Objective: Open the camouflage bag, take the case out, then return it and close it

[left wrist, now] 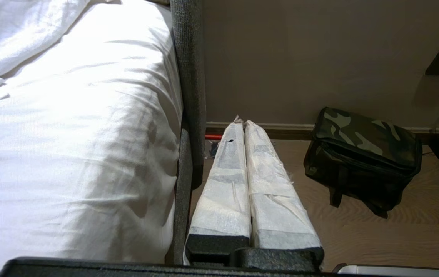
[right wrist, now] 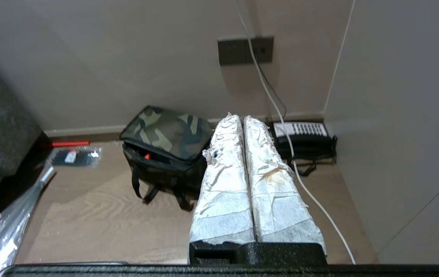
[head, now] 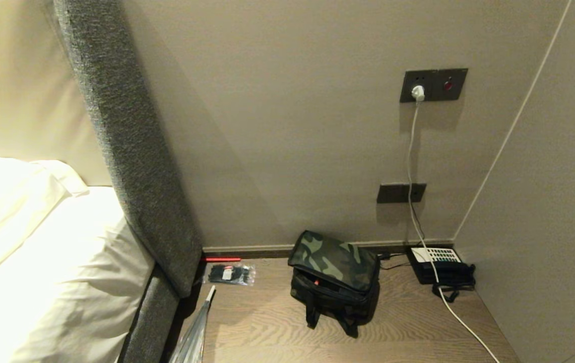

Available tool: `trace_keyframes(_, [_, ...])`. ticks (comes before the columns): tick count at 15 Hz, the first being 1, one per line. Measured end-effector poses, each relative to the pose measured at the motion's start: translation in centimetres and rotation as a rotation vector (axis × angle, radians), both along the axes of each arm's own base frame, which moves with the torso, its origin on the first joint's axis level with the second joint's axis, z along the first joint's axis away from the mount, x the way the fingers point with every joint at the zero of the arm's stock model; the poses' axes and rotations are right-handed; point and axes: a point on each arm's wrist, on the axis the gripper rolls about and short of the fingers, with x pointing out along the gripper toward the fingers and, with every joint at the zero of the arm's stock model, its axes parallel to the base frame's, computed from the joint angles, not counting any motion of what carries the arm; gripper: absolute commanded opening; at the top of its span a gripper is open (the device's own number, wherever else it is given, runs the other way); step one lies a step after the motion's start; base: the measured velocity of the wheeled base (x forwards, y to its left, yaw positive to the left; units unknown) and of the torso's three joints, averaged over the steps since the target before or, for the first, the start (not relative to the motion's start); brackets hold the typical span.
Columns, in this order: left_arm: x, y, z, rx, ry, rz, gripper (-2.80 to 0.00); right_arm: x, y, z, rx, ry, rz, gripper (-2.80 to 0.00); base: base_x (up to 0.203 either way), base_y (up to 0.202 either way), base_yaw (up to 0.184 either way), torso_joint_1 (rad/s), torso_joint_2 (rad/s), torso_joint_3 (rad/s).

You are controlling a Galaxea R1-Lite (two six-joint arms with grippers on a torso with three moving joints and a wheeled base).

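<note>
Nearest the lens in each wrist view are tape-wrapped fingers pressed flat together: the left gripper (left wrist: 244, 125) in the lower middle of its frame, pointing toward the gap beside the bed (left wrist: 73, 127), and the right gripper (right wrist: 240, 118) in the lower middle of its frame, both pinched closed with nothing between them and well apart from the work.

Beyond them, the camouflage bag (head: 335, 277) sits on the wooden surface (head: 277, 327) in the lower centre of the head view, near the wall, between a small clear packet (head: 231, 274) and the telephone (head: 441, 266). Its lid looks lowered, with a slit along the front showing a speck of red (right wrist: 147, 156).

No step appears started; opening, removing, returning and closing all remain.

The case is not visible, presumably inside. Whether the zipper is partly undone is hard to tell.
</note>
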Motion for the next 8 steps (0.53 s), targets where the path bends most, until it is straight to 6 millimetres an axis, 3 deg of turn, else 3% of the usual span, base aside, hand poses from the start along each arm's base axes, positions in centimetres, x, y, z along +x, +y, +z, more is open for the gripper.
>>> trace_keyframes(8, [0.0, 0.0, 0.0, 0.006, 0.0, -0.002, -2.8, 0.0, 0.0, 0.0, 0.0, 0.0, 0.0, -2.8, 0.0, 0.0, 0.0, 0.002, 0.0, 0.195])
